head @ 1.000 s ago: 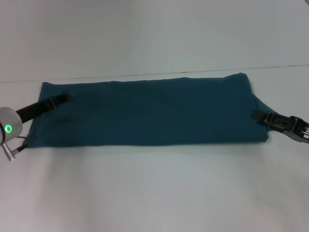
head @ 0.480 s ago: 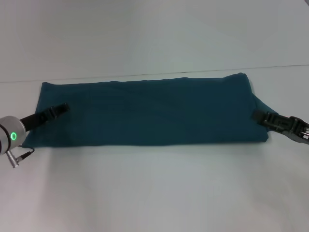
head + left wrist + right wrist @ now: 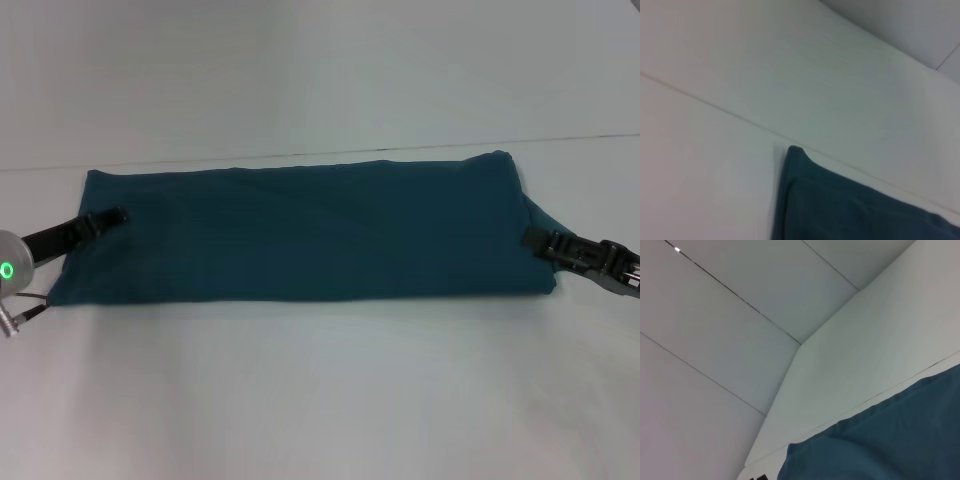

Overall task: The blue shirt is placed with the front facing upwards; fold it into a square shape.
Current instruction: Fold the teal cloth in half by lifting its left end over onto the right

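Observation:
The blue shirt (image 3: 300,235) lies flat on the white table as a long, plain teal band running left to right; no lettering or collar shows. My left gripper (image 3: 117,215) reaches in low over the band's left end, just inside its edge. My right gripper (image 3: 530,238) rests at the band's right edge, where a small flap of cloth sticks out. A teal corner of the shirt (image 3: 850,210) shows low in the left wrist view, and the shirt's far edge (image 3: 890,440) shows in the right wrist view.
The white table (image 3: 320,400) stretches wide in front of the shirt. A thin seam (image 3: 580,137) runs across behind it, close to the shirt's far edge. Nothing else stands on the surface.
My left gripper has drawn back toward the left, from farther inside the shirt's left end to near its edge. The right gripper and the shirt have stayed put.

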Controlling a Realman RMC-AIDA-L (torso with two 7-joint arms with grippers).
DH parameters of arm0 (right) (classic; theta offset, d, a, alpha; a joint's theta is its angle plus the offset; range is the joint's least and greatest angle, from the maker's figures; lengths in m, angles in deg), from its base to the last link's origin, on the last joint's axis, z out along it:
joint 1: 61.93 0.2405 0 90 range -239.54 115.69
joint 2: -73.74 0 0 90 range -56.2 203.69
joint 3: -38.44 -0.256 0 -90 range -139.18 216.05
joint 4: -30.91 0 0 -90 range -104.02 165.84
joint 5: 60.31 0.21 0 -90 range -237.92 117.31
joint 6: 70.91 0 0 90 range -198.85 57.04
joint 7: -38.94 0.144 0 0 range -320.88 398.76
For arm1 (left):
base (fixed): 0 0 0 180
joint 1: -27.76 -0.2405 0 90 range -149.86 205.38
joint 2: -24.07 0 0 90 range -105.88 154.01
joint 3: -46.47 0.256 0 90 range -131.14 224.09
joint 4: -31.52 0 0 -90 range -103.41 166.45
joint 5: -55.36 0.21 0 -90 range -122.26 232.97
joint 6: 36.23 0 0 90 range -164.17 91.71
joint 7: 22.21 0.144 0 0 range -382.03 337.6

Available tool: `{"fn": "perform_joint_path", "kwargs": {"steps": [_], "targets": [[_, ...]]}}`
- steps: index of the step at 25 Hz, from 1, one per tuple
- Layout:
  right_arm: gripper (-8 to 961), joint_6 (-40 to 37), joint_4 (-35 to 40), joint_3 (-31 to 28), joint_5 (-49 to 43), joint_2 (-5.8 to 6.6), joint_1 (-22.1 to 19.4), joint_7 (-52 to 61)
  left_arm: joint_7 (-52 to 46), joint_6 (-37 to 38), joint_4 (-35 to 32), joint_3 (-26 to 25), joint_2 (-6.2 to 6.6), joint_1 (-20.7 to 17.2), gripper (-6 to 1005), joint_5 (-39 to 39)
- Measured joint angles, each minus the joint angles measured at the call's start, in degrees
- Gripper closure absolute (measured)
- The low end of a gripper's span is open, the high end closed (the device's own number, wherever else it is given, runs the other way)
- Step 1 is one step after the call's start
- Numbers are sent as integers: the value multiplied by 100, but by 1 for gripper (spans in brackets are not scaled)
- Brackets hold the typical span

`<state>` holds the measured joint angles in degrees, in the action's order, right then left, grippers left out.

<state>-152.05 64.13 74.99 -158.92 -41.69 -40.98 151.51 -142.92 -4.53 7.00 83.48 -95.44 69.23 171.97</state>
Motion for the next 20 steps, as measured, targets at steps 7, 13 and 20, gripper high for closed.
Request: {"fn": "perform_joint_path", "kwargs": {"steps": [7,13,20], "targets": [[362,-3,0,1,0,0,24,1,-2438,598,-166,-77,373,337,162,1920],[362,3,0,14,-15,-12,32,2,-2521,195,-192,45,336,426,162,1970],[363,3,0,0,-18,-14,25,1,-2254,-610,-166,657,133,390,163,1975]]}}
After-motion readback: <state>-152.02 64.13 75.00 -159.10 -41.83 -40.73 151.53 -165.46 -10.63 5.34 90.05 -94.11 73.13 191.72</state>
